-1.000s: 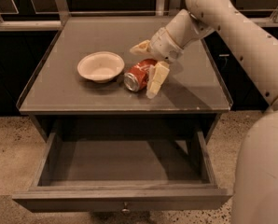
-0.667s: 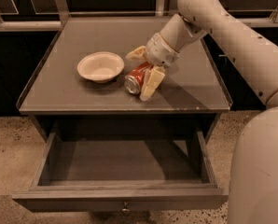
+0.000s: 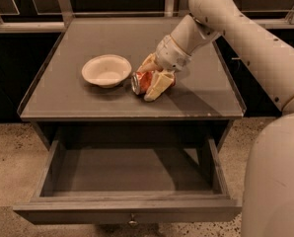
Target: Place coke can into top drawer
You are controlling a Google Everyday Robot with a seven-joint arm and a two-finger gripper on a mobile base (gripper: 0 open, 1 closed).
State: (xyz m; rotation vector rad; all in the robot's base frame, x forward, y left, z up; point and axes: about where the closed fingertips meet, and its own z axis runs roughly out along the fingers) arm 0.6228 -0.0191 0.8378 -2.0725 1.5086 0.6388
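Our gripper (image 3: 146, 82) has narrowed its 2 fingers (image 3: 156, 87) onto the can (image 3: 138, 83), lying sideways on the table (image 3: 88, 38); we judge it grasped, ready for the open drawer (image 3: 88, 212).

**Tool clamped low at mid-bench**

The single arm (image 3: 245, 31) enters from the upper right, its thick cream upper link slanting up from the right edge to a rounded elbow joint (image 3: 208, 1) near the top. From there the forearm angles down and left to a ringed wrist (image 3: 174, 53). The tool (image 3: 147, 83) sits low over the middle of the bench (image 3: 88, 102), pointing down and left. Its 2 tan fingers (image 3: 158, 84) are drawn in against opposite sides of the coke can (image 3: 144, 81). The pale torso (image 3: 277, 181) fills the lower right corner.
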